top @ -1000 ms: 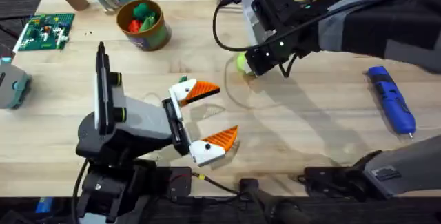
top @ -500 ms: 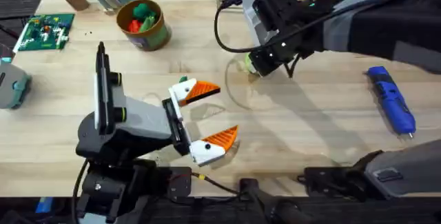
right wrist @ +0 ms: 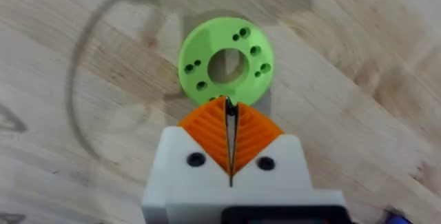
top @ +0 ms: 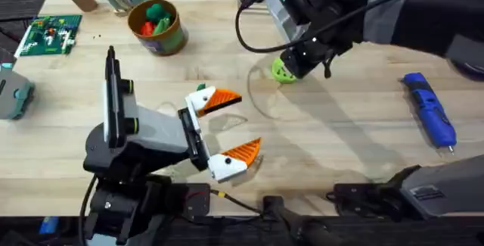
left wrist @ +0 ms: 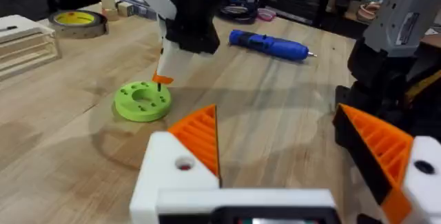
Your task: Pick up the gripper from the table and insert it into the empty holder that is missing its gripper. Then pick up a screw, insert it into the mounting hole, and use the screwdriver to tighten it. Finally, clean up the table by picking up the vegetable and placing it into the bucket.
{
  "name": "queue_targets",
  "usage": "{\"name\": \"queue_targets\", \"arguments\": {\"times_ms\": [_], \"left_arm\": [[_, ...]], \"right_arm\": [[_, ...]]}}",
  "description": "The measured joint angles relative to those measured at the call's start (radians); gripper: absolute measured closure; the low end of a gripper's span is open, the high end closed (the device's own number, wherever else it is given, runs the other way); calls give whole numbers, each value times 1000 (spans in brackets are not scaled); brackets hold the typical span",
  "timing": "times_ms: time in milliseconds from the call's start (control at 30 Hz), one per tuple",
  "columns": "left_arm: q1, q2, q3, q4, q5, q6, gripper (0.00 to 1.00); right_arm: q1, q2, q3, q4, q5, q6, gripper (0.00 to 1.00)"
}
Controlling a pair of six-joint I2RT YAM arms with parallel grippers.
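My left gripper (top: pixel 249 121) stands open low on the table. Both its white holders (top: pixel 195 110) carry an orange ribbed gripper wedge (top: pixel 224 97), and a mounting hole (left wrist: pixel 183 163) shows in the white block. My right gripper (right wrist: pixel 228 103) hangs just above the green disc (top: pixel 283 70), shut on a thin dark sliver that looks like a screw (left wrist: pixel 159 86). The blue screwdriver (top: pixel 429 110) lies at the right. A small dark-green piece (top: pixel 200 87), the vegetable by its look, lies against the left gripper's far finger. The bucket (top: pixel 170 38) stands at the back left.
The bucket holds green and orange-red toy pieces. A yellow tape roll (left wrist: pixel 76 23) and a white slatted rack (left wrist: pixel 24 41) sit beyond the disc. A green studded board (top: pixel 49 32) lies at the far left. Bare wood lies between the disc and the screwdriver.
My right gripper has risen and drawn back off the green disc, which now shows more. The left arm has not moved.
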Motion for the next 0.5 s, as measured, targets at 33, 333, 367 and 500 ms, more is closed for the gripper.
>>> {"name": "queue_targets", "arguments": {"times_ms": [33, 333, 367, 500], "left_arm": [[0, 0, 0, 0, 0, 0, 7], [0, 0, 0, 0, 0, 0, 7], [0, 0, 0, 0, 0, 0, 7], [0, 0, 0, 0, 0, 0, 7]], "right_arm": [[0, 0, 11, -12, 3, -4, 995], [0, -2, 177, -162, -27, -11, 995], [0, -5, 194, -174, -46, -11, 995], [0, -53, 232, -184, -116, 5, 995]]}}
